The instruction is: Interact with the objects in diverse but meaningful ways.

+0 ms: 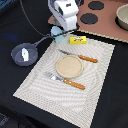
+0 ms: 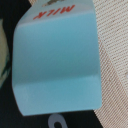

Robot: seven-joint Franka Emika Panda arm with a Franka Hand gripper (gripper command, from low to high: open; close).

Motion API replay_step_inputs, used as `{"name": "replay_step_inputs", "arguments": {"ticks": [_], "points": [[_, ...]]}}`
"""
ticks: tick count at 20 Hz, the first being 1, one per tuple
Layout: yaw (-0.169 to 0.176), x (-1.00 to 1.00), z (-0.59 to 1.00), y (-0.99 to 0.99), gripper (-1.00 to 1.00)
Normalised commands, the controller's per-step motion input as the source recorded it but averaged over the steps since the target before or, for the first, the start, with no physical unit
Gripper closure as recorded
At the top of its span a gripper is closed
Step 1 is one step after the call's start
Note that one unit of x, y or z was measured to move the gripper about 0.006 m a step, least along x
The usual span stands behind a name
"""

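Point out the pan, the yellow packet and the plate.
pan point(image 1: 21, 55): exterior view, on its dark bowl beside the white piece.
yellow packet point(image 1: 78, 40): exterior view, on its flat top face.
plate point(image 1: 69, 66): exterior view, on the bare middle.

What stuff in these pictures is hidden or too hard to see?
- Gripper fingers: not visible in the wrist view, where the pale blue carton marked MILK fills the frame; in the exterior view the carton and the dark cable cover them.
- Pale blue carton in the exterior view: mostly hidden behind the arm.
- Small white piece in the frying pan: too small to identify.
- Yellow packet: print too blurred to read.
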Motion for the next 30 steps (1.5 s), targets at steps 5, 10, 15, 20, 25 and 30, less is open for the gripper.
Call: {"name": "replay_step_inputs", "arguments": {"ticks": [5, 10, 15, 20, 25, 30], "points": [[0.001, 0.11, 0.0, 0.0, 1.0], [0.0, 0.09, 0.05, 0.0, 1.0], [-0.011, 0.18, 0.94, -0.02, 1.0], [-0.052, 0.55, 1.0, -0.37, 1.0], [-0.06, 0.6, 1.0, -0.57, 1.0], [-0.051, 0.48, 0.83, -0.71, 1.0]]}}
